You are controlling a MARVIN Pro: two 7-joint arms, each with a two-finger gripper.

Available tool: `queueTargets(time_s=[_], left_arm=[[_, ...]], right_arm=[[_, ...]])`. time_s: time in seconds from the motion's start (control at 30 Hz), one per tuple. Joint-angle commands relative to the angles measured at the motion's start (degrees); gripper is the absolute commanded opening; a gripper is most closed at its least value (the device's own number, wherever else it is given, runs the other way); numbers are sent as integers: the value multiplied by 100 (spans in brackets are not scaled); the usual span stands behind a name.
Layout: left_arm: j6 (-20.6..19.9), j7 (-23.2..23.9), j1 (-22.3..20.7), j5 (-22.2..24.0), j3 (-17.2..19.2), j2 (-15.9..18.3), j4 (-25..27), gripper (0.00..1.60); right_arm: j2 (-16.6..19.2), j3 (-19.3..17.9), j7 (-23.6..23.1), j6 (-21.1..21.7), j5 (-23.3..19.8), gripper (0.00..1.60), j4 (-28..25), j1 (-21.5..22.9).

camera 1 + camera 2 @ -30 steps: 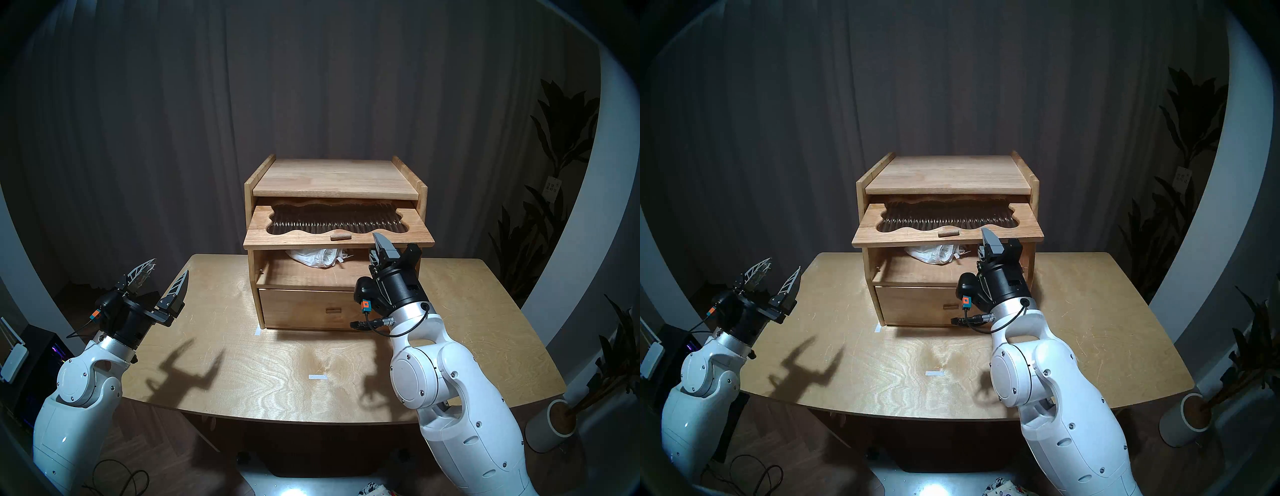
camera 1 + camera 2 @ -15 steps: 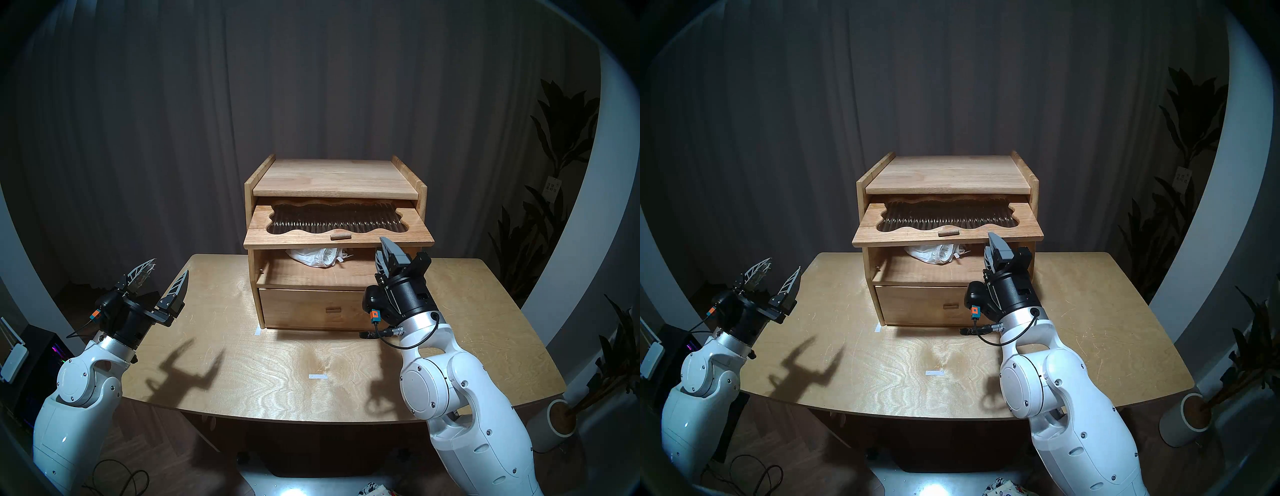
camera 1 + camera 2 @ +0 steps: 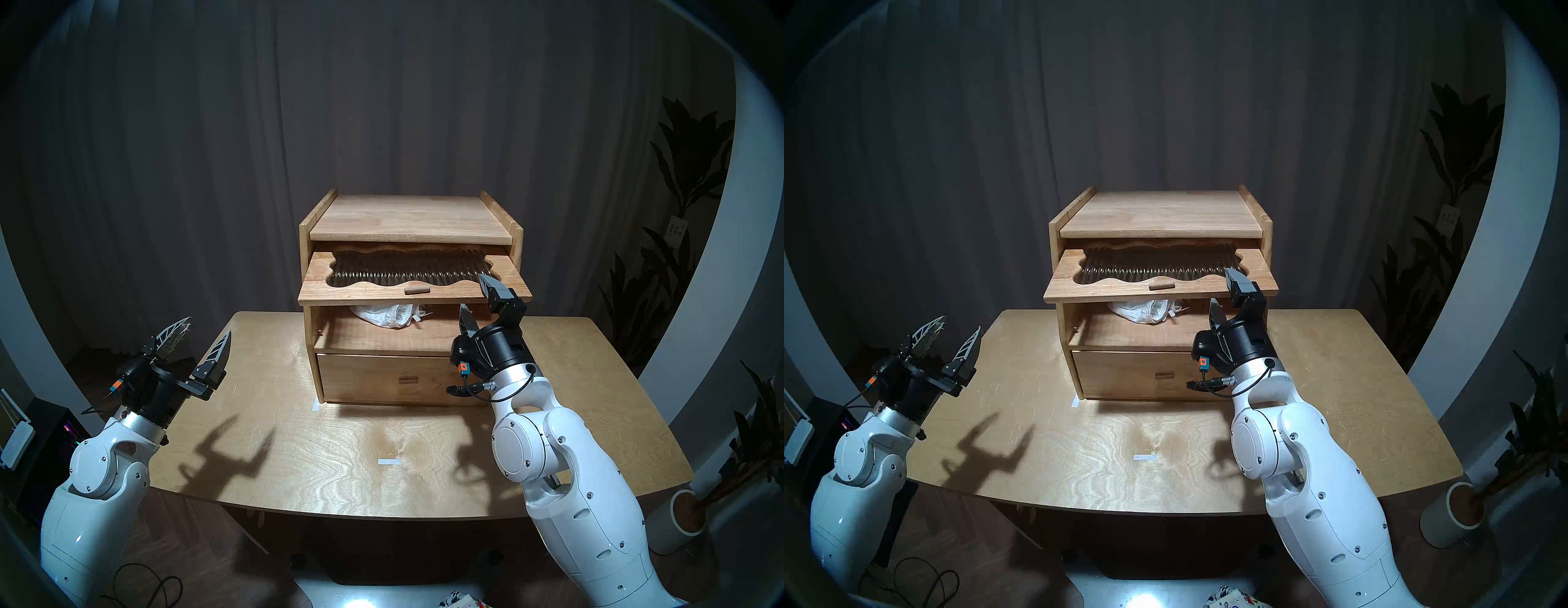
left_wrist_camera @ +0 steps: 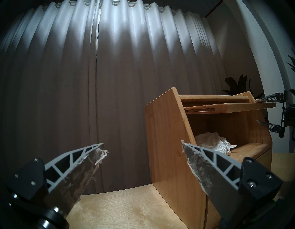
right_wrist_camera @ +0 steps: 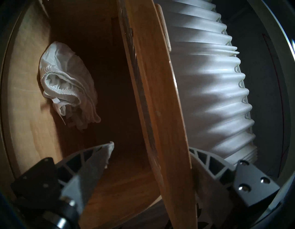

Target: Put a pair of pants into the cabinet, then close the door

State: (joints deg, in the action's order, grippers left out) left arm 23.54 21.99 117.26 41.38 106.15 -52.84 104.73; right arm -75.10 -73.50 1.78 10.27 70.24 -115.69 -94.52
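The wooden cabinet [image 3: 407, 216] stands at the back middle of the table. Its door [image 3: 322, 284], with ribbed glass and a small knob [image 3: 417, 289], is lifted flat and sticks out over the open upper compartment. The white pants [image 3: 388, 316] lie crumpled inside that compartment, also in the right wrist view [image 5: 68, 84] and the left wrist view [image 4: 207, 140]. My right gripper [image 3: 471, 292] is open at the door's front right edge [image 5: 153, 80], one finger above the panel and one below. My left gripper [image 3: 208, 327] is open and empty above the table's left side.
The lower drawer [image 3: 382, 378] is shut. Two white tape marks [image 3: 389, 462] [image 3: 315, 406] lie on the table [image 3: 297, 467]. A dark curtain hangs behind. Potted plants [image 3: 687, 509] stand to the right of the table, and a black box [image 3: 46, 429] stands to its left.
My right gripper has moved right, from in front of the compartment to the door's front right edge, with its fingers now either side of the panel. The left arm has not moved.
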Motion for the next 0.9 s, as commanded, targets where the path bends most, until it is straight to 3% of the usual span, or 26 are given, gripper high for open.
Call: queueTargets(time_s=[0.0,0.03,0.6,0.87], left_arm=[[47,13,-38,-3,32,12,73,160],[47,13,-38,-3,32,12,73,160],[47,13,-38,-3,32,13,73,160],[48,13,-38,-3,32,13,73,160]], right_arm=[[-64,95,-49,-22,68,19,-59,318],[-54,107,-88,-23,62,0,-89,312],[137,160,-106,96,95,0,-995,-863],[184,11,13,114,70,0,-1038,-957]])
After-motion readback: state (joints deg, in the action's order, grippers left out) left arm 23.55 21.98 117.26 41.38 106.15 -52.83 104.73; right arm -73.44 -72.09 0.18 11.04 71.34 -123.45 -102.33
